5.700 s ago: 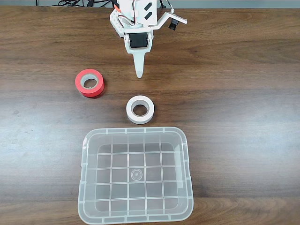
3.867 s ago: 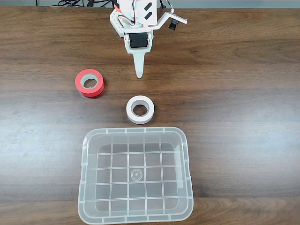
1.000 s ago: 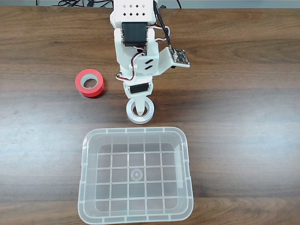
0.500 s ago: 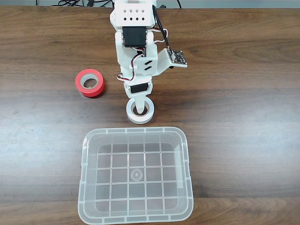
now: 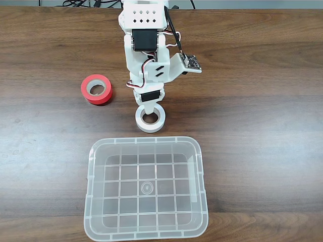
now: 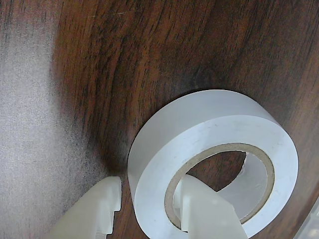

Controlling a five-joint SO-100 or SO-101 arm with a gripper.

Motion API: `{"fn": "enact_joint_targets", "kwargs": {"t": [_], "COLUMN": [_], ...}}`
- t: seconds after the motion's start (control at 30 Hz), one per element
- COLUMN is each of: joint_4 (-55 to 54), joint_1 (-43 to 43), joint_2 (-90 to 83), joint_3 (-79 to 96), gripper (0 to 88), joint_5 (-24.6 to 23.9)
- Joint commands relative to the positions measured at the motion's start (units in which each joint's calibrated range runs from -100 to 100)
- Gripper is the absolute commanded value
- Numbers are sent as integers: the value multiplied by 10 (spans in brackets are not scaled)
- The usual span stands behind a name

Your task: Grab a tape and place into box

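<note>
The white tape (image 5: 158, 124) lies flat on the wooden table, just above the box's top rim in the fixed view. My gripper (image 5: 148, 112) reaches down onto the roll's upper side. In the wrist view one finger (image 6: 204, 214) stands inside the hole of the tape (image 6: 209, 119). The other finger (image 6: 94, 214) is outside its wall with a thin gap showing. The jaws straddle the wall and stand open. The clear box (image 5: 91, 191) with its grid bottom holds nothing.
A red roll of tape (image 5: 96, 88) lies left of the arm in the fixed view. The white arm body (image 5: 146, 45) rises from the table's top edge, with a small camera board (image 5: 191, 61) sticking out to its right.
The arm unfolded from the back of the table and came down over the white tape. Over the last second it settled slightly, and the roll shifted a touch leftward.
</note>
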Motion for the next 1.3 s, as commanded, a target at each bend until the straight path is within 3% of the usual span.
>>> {"fn": "enact_joint_targets", "kwargs": {"t": [0.0, 0.2, 0.5, 0.87, 1.27], "joint_4": [1, 70, 187, 202, 137], "joint_1": [1, 6, 6, 8, 6], "joint_2": [-19, -50, -167, -188, 63], "joint_3": [-14, -72, -217, -434, -628], "gripper": [99, 50, 50, 50, 50], "joint_5": [2, 2, 2, -2, -3]}}
